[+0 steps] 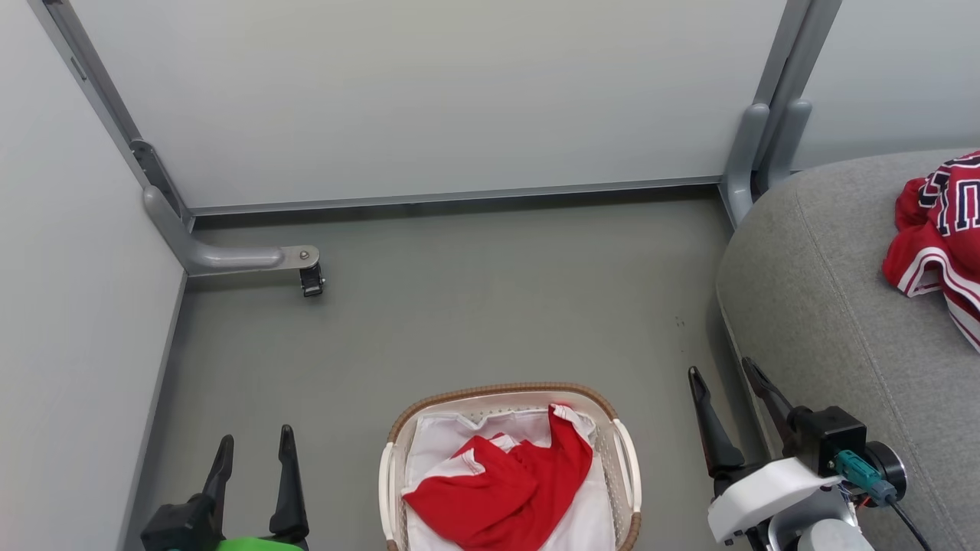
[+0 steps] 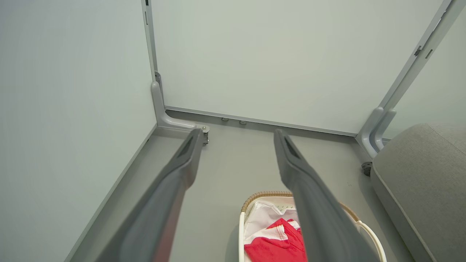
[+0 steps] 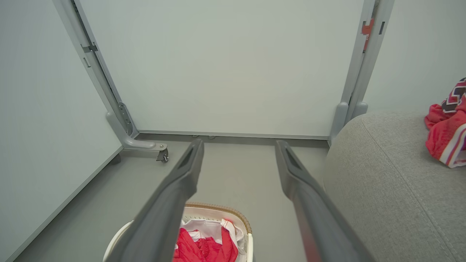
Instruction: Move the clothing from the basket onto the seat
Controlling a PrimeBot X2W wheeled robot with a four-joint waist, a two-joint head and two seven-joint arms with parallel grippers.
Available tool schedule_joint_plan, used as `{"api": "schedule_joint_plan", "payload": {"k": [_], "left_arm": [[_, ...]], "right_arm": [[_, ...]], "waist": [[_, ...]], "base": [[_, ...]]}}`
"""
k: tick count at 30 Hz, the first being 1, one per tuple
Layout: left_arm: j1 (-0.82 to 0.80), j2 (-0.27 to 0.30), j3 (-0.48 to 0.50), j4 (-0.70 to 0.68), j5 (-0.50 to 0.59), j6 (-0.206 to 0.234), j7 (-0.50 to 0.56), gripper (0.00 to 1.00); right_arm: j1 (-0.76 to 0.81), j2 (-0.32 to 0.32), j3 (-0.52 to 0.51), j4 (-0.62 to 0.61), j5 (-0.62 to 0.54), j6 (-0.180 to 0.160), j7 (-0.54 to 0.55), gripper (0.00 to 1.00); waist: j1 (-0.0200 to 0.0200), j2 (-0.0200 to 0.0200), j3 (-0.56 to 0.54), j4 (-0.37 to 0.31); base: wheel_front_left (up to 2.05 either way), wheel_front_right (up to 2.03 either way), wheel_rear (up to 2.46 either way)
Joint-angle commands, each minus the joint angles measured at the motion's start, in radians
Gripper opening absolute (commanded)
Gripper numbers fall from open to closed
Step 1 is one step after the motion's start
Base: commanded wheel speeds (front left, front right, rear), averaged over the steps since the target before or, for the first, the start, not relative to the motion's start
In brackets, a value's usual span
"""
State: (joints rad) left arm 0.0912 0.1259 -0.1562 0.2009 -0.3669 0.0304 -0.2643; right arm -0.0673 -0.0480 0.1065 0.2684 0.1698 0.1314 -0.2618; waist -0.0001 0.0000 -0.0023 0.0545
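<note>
In the head view, the basket is seen at 6 o'clock on the grey floor, lined with a white sheet. The clothing, red with white-striped trim, is crumpled inside the basket on that sheet, with one fold drawn up toward the far rim. The seat is found at 3 o'clock, near the basket but not touching it. A second red garment, marked in black and white, is laid on the seat at 2 o'clock. The left gripper is held at 7 o'clock, its fingers spread apart with nothing between them. The right gripper is held at 4 o'clock, between basket and seat, its fingers likewise parted and empty.
</note>
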Motion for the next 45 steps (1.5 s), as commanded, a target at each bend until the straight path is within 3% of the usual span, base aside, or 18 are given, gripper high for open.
{"api": "schedule_joint_plan", "payload": {"k": [1,20,26,34,45], "left_arm": [[0.01,-0.004,0.01,0.005,0.008,-0.006,0.0,1.0],[-0.01,-0.029,0.04,0.031,0.041,-0.047,0.0,1.0],[-0.098,-0.002,0.017,0.039,0.068,-0.066,0.003,1.0],[-0.373,-0.01,-0.088,0.124,0.133,-0.109,0.069,1.0],[-0.719,-0.043,-0.313,0.514,0.218,-0.155,0.161,1.0]], "right_arm": [[0.017,-0.005,-0.002,0.005,0.008,-0.001,-0.005,1.0],[0.001,-0.005,-0.01,0.011,-0.004,-0.001,-0.005,1.0],[-0.039,-0.005,-0.053,-0.014,-0.028,-0.001,-0.005,1.0],[-0.172,-0.004,-0.135,-0.091,-0.094,-0.001,-0.005,1.0],[-0.396,-0.004,-0.14,-0.212,-0.114,-0.001,-0.005,1.0]], "waist": [[0.0001,0.0,-0.001,-0.001],[0.0001,0.0,0.006,-0.004],[0.0001,0.0,0.066,-0.006],[0.0001,0.0,0.267,-0.033],[0.0001,0.0,0.604,-0.146]], "base": [[0.0,0.0,0.0],[0.0,0.0,0.0],[0.0,0.0,0.0],[0.0,0.0,0.0],[0.0,0.0,0.0]]}}
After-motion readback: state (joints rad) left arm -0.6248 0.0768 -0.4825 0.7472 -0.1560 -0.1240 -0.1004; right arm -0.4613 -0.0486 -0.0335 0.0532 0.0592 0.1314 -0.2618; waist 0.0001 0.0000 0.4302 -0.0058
